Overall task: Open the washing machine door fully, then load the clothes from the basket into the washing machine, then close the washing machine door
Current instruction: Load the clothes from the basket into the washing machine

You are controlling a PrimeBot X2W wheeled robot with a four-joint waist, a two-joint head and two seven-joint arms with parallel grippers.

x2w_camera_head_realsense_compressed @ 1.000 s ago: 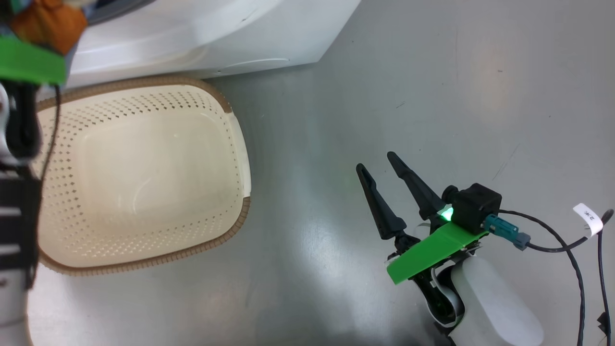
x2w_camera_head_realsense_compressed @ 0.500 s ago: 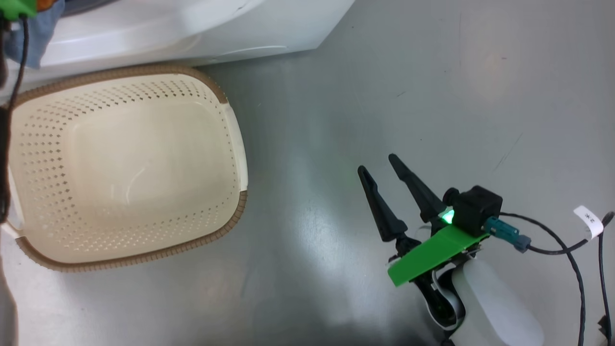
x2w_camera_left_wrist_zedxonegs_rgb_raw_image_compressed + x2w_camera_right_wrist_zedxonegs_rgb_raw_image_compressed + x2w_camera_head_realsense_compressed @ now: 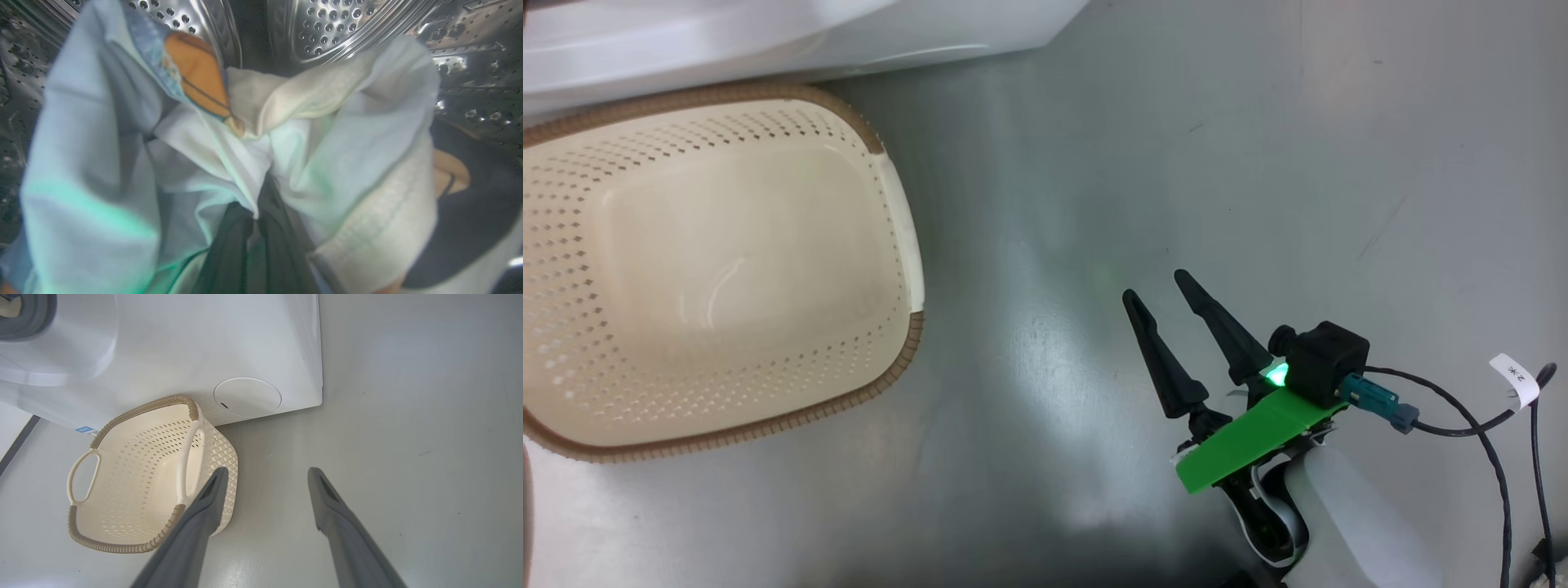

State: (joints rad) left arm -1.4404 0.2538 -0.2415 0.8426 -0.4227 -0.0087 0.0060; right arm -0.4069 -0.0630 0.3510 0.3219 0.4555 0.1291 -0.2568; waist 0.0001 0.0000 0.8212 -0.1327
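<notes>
The left gripper (image 3: 258,206) is pinched tight on the clothes (image 3: 102,163), a bunched bundle of pale blue fabric with an orange print and a cream-white piece, just ahead of its fingertips, with the perforated steel drum (image 3: 327,28) beyond. The right gripper (image 3: 1157,285) is spread wide and holds nothing. The cream, brown-rimmed basket (image 3: 912,347) sits to its left, and the white washing machine (image 3: 768,41) is past that.

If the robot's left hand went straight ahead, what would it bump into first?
The left gripper is shut on the clothes, bunched right ahead of it. Going straight on, that bundle would probably press into the holey steel drum behind; how far off is unclear.
</notes>
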